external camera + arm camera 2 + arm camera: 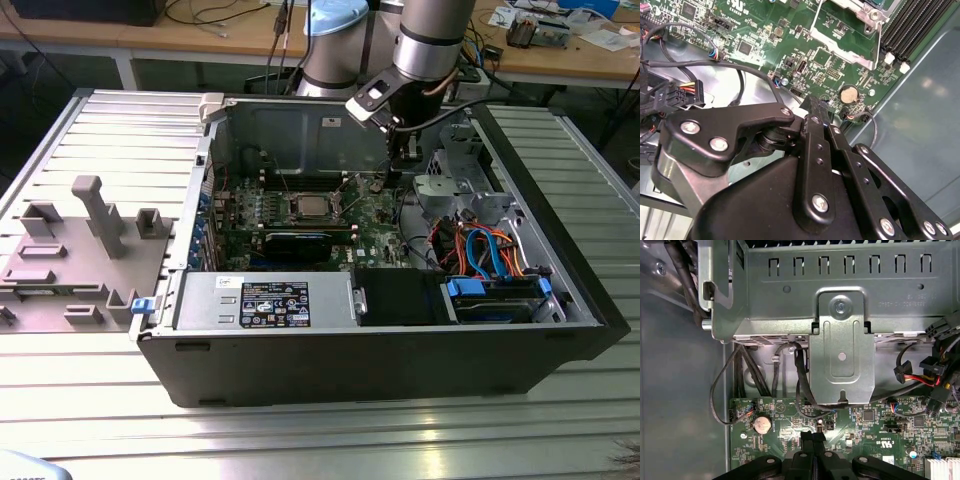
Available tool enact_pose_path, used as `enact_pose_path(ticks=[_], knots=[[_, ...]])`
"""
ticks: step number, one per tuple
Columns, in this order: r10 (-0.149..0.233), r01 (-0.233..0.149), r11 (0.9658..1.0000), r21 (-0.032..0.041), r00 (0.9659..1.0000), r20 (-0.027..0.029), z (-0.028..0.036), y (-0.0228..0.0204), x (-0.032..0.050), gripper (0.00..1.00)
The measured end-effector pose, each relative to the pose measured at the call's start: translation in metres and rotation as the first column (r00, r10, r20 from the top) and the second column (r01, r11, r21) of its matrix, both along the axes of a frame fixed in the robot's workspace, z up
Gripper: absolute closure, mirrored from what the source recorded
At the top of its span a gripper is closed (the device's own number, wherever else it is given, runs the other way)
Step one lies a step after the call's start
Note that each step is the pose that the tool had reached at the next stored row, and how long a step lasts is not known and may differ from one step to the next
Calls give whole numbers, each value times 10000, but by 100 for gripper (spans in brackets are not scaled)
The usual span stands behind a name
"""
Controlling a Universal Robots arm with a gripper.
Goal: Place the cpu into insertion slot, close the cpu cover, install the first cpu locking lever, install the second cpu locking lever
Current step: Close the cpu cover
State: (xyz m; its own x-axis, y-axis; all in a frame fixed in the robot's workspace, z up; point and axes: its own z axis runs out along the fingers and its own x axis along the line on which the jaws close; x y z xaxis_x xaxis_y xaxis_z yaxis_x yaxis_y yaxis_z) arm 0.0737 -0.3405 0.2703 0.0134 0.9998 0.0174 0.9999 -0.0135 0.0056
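Cpu [305,207]: small flat square with a dull grey metal top. In the exterior view it appears to lie in the insertion slot [287,209], mid-board inside the open case.
Insertion slot: square socket with a silvery rim, set in the green circuit board [765,30].
Cpu cover [850,54]: thin bright metal frame with a large window. In the second wrist view green board shows through that window, so it is not lying over the chip. Its tilt cannot be judged.
Memory slots [912,25]: long black parallel ridges with white end latches, just beside the slot.
Tool [813,434]: black, bolted linkage arms. The two slim fingers are pressed together with nothing seen between them. The tip hangs low over the board, near the coin cell and toward the exterior view's right of the slot.
Coin cell [761,425]: round, flat, silver.
Drive bracket [841,360]: pressed grey sheet steel with slotted holes, black cables looping beneath it.
Case [400,370]: dark metal box, side open.
Surface [100,410]: ribbed aluminium.
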Motion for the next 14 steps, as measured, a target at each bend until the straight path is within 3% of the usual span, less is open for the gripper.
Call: enact_pose_path(ticks=[14], knots=[[-1, 1, 10000, 0, 10000, 0, 0, 0, 77, 89]])
